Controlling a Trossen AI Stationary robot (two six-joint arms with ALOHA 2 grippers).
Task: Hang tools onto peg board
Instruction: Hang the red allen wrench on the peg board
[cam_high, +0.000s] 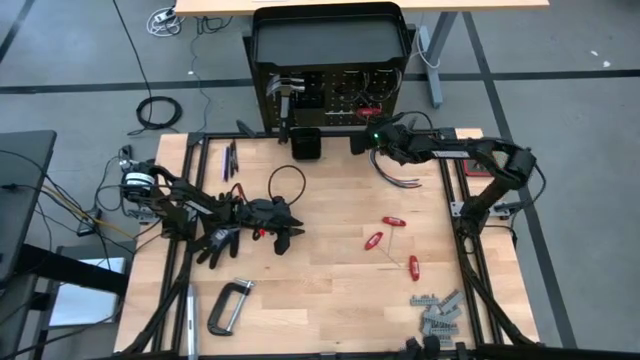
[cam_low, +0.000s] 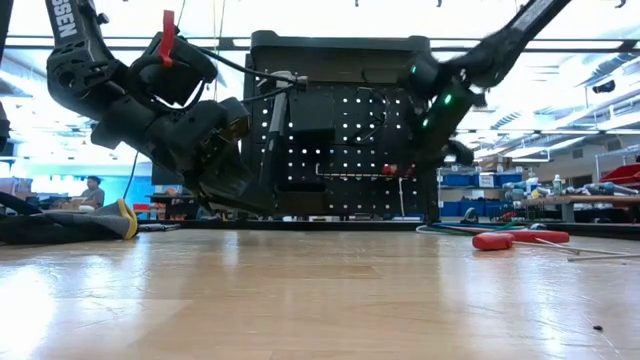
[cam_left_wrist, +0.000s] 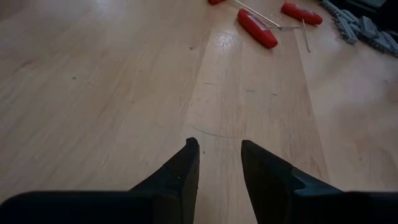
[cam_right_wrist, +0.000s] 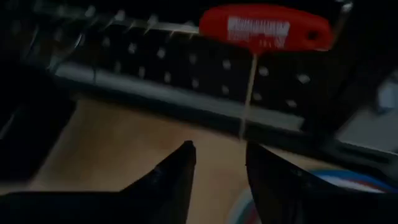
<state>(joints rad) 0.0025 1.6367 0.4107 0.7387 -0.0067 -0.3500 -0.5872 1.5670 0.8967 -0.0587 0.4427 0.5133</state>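
A hammer (cam_high: 287, 90) and one driver (cam_right_wrist: 266, 28) hang on the board (cam_high: 330, 100). Right tool (cam_right_wrist: 219, 163), apart, empty, faces it; left tool (cam_left_wrist: 219, 163) apart. Drivers (cam_high: 392, 222) at four o'clock and clamp (cam_high: 228, 305) remain on the desk (cam_high: 330, 290).

High view: I look straight down on the pale wooden surface (cam_high: 330, 260).
Low view: level across it toward the upright black perforated metal peg board (cam_low: 350, 150).
Wrist views: close over the wood; the right one shares that board (cam_right_wrist: 155, 62).
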